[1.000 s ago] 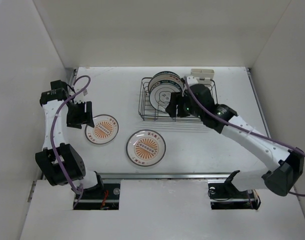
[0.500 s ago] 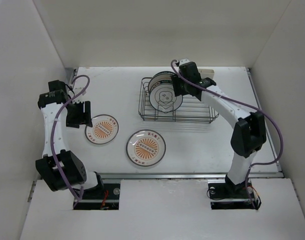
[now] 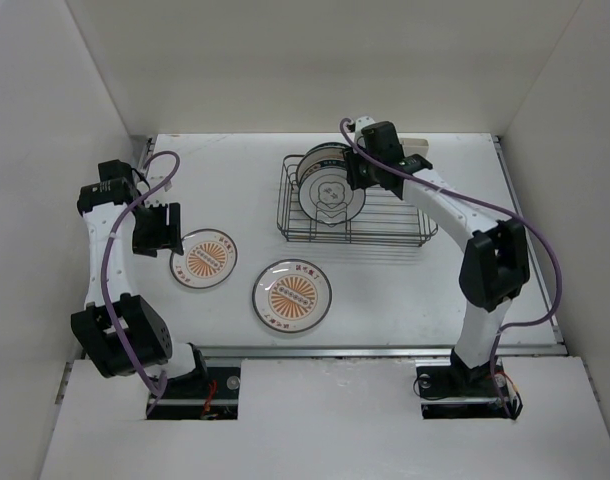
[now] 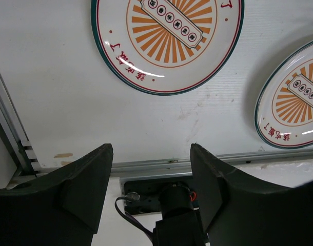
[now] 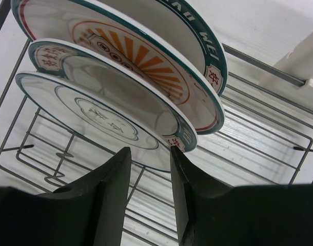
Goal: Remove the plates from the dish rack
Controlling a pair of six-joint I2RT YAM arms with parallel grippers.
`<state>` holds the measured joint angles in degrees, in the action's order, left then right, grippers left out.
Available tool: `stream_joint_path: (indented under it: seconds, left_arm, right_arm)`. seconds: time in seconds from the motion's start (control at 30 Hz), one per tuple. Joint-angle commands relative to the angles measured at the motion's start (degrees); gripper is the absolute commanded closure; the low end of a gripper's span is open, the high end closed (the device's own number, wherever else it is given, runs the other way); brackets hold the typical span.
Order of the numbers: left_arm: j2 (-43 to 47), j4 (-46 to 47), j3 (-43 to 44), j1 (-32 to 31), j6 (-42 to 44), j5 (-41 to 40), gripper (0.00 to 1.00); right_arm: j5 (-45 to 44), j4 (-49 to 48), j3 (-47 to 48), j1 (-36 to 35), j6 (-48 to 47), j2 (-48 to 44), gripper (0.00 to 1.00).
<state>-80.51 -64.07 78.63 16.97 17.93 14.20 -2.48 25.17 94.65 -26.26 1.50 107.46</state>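
Note:
The dish rack (image 3: 395, 236) stands at the back centre of the table with several plates (image 3: 328, 186) upright in it. In the right wrist view the front plate (image 5: 90, 110) is pale with a thin teal rim. Behind it stand a teal-banded plate (image 5: 183, 134) and an orange sunburst plate (image 5: 141, 56). My right gripper (image 3: 361, 180) (image 5: 150, 154) is open, and the front plate's lower rim sits between its fingertips. Two sunburst plates (image 3: 203, 258) (image 3: 292, 294) lie flat on the table. My left gripper (image 3: 161, 230) (image 4: 151, 154) is open and empty, left of the smaller one (image 4: 167, 41).
A white caddy (image 3: 410, 148) is clipped to the rack's far right edge and shows in the right wrist view (image 5: 300, 61). Rack wires (image 5: 259, 128) run under the plates. White walls close in the table on three sides. A metal rail (image 3: 365, 351) runs along the near edge.
My right arm has swung from the rack's front side to over its far right, and the gripper now sits at the plates' right edge. The left arm has barely moved.

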Motion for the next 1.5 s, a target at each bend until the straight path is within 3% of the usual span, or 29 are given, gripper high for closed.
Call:
stream_joint_path:
  seconds: [0.0,0.1,0.2,0.27,0.4,0.63,0.8,0.9,1.13,1.3,1.47]
  left_arm:
    - [0.4,-0.3,1.2,0.1,0.7,-0.5,0.41]
    - [0.4,-0.3,1.2,0.1,0.7,-0.5,0.41]
    - [0.4,-0.3,1.2,0.1,0.7,-0.5,0.41]
    - [0.4,-0.3,1.2,0.1,0.7,-0.5,0.41]
    - [0.4,-0.3,1.2,0.1,0.7,-0.5,0.41]
    - [0.4,-0.3,1.2,0.1,0.7,-0.5,0.41]
    - [0.4,-0.3,0.7,0.1,0.7,-0.5,0.41]
    - [0.4,-0.3,0.6,0.1,0.7,-0.5,0.41]
    - [0.4,-0.8,1.2,0.1,0.7,-0.5,0.41]
    - [0.4,-0.8,1.2,0.1,0.7,-0.5,0.41]
    - [0.4,-1.3,1.7,0.1,0.7,0.0,0.41]
  right_arm:
    - [0.6,-3.3,0.9,0.3,-1.1,1.3,0.58]
    - [2.0,-3.3,0.9,0.9,-1.7,2.0,0.58]
    - [5.5,-3.3,0.9,0.9,-2.4,2.5,0.66]
    - [6.2,-3.3,0.9,0.9,-3.0,3.0,0.66]
    - [3.9,-3.8,0.3,0.9,-3.0,3.0,0.58]
    - [0.5,-3.8,-1.5,0.9,-3.0,3.0,0.54]
    - [-0.9,-3.8,-2.0,0.9,-3.0,3.0,0.41]
    - [-0.9,-4.4,-3.3,0.9,-3.0,1.7,0.41]
    - [4.7,-6.4,-4.0,0.9,-3.0,1.2,0.71]
    - [5.7,-6.4,-5.3,0.9,-3.0,-0.6,0.99]
    - [2.0,-6.4,-6.8,0.9,-3.0,-6.5,1.00]
